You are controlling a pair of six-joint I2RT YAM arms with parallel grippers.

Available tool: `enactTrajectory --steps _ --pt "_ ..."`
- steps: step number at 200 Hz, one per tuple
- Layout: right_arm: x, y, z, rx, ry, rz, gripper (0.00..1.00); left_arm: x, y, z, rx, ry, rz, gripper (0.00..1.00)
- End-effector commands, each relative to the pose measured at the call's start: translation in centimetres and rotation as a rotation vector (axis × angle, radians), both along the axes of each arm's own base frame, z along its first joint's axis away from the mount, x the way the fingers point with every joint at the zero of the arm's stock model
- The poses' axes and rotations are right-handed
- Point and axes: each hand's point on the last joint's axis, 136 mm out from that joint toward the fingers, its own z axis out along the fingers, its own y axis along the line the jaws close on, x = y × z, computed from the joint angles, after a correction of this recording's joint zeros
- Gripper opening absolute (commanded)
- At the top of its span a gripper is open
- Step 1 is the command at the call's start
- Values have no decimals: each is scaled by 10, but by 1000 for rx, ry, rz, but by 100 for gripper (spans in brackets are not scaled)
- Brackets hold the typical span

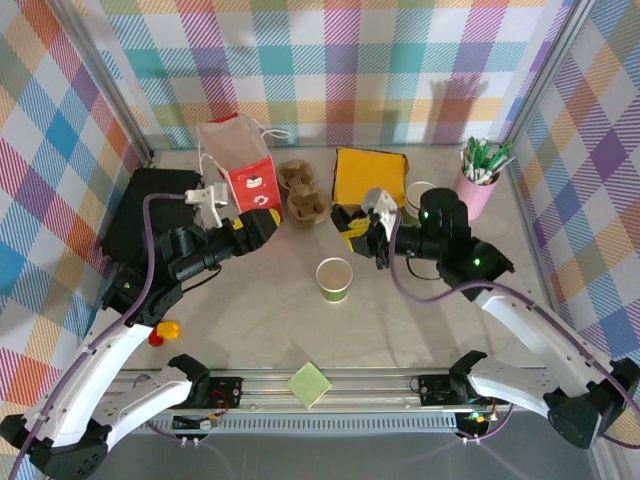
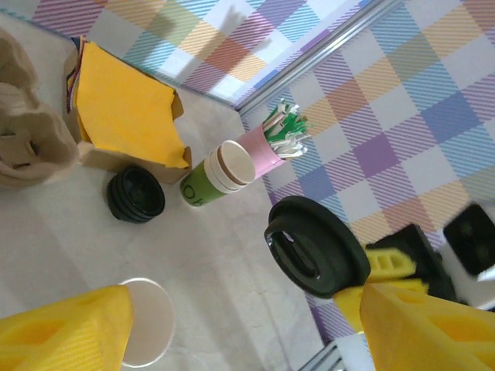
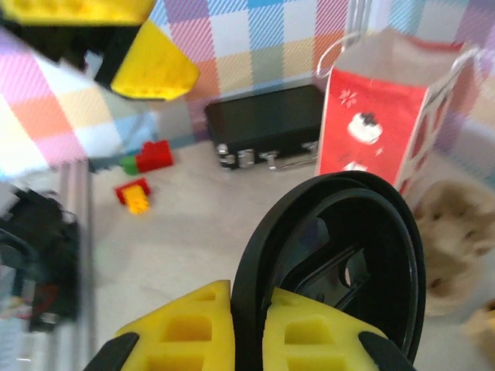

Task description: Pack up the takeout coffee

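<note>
So the right hand (image 3: 247,328) is pinching the black lid (image 3: 340,255) by its rim, and the left hand (image 1: 262,224) hangs open. The green cup (image 1: 334,279) sits lidless mid surface (image 1: 250,310). I'd level the lid over it, then press evenly.

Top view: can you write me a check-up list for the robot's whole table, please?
Surface: pale table, no spills seen.
Job's things: green cup upright, lidless, mid-table; black lid in the right claw; red bag standing at the back.
Clutter: cup carrier, yellow napkins, cup stack, pink pen cup, spare lids, black case, toy blocks, green notepad.
Claws: left claw open, empty; right claw shut on the black lid.
Cables: purple cable along each arm, not touching the green cup.
Surroundings: checkered walls, metal frame.
</note>
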Motion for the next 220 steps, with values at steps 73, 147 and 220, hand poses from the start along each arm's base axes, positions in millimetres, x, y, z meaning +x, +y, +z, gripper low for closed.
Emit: enactTrajectory --steps 73,147,220 --pt "19 20 -83 265 1073 17 2 15 -39 -94 34 153 -161 77" --pt "42 16 -138 263 1160 -110 10 20 -48 -120 30 223 -177 75" --pt "43 5 -167 218 1181 -188 18 21 -47 -118 30 218 -169 75"
